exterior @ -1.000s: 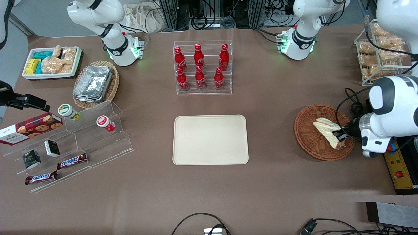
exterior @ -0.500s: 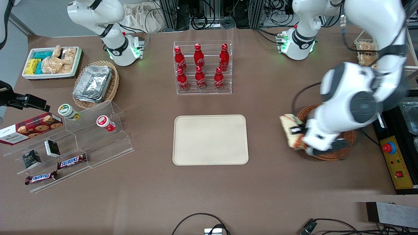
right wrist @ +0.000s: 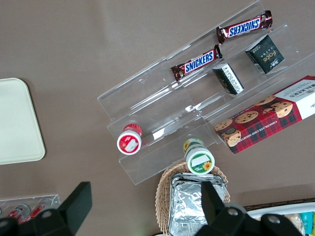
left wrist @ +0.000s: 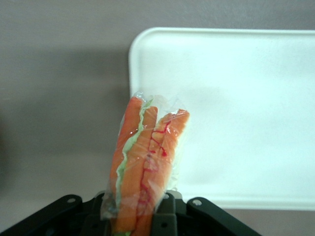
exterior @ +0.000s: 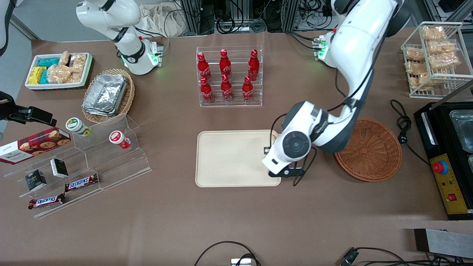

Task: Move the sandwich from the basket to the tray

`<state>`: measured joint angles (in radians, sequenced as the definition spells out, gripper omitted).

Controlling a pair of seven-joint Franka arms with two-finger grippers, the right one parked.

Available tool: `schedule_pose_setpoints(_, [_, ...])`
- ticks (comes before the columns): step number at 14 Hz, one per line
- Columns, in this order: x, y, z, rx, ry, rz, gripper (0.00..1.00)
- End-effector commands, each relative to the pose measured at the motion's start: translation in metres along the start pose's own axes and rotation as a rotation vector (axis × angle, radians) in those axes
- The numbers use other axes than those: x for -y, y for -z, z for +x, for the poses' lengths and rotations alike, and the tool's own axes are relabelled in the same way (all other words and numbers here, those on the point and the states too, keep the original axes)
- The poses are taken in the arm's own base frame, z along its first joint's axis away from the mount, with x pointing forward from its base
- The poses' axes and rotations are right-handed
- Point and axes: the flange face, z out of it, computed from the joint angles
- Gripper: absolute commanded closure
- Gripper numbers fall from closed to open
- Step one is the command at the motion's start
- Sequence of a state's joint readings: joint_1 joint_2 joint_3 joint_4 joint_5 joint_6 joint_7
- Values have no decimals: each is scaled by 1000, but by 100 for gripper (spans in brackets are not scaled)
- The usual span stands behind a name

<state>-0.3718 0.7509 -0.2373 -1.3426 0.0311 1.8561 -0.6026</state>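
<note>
Reddish-brown round wicker basket point(exterior: 368, 149) sits empty; gripper point(left wrist: 139, 216) clamps the clear-wrapped triangular sandwich point(left wrist: 146, 167) over the cream rectangular plastic tray's point(exterior: 229, 157) edge; lowering and release remain.

Glossy clear-wrapped sandwich point(left wrist: 145, 162); woven wicker basket point(exterior: 373, 149); seemingly matt plastic tray point(exterior: 229, 157).

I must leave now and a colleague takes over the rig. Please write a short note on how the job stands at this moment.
Gripper: shut on the sandwich, jaws clamped on its lower end, hanging over the tray's edge nearest the basket.
Basket: empty, toward the working arm's end of the table.
Tray: nothing lies on it yet.
Done: sandwich lifted out of the basket and carried to the tray.
Left: lower it onto the tray, open, pull back.
</note>
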Motion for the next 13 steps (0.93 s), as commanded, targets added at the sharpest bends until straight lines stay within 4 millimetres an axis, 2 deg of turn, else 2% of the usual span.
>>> schedule_pose_setpoints(1, [-11,-24,8,10,24,15,100])
schedule_pose_setpoints(2, [-20,-37,3,20,15,33,100])
schedule_pose_setpoints(4, [-23,-49,6,22,27,40,99])
schedule_pose_setpoints(5, [-25,-49,10,-5,42,20,85])
schedule_pose_setpoints(6, [-27,-53,15,-31,90,-2,49])
schedule_pose_setpoints(7, [-28,-52,15,-40,111,-4,0])
schedule_pose_setpoints(9, [-25,-40,15,-75,101,24,0])
schedule_pose_setpoints(11, [-24,-11,12,-120,101,26,0])
schedule_pose_setpoints(13, [-9,15,6,-102,111,50,0])
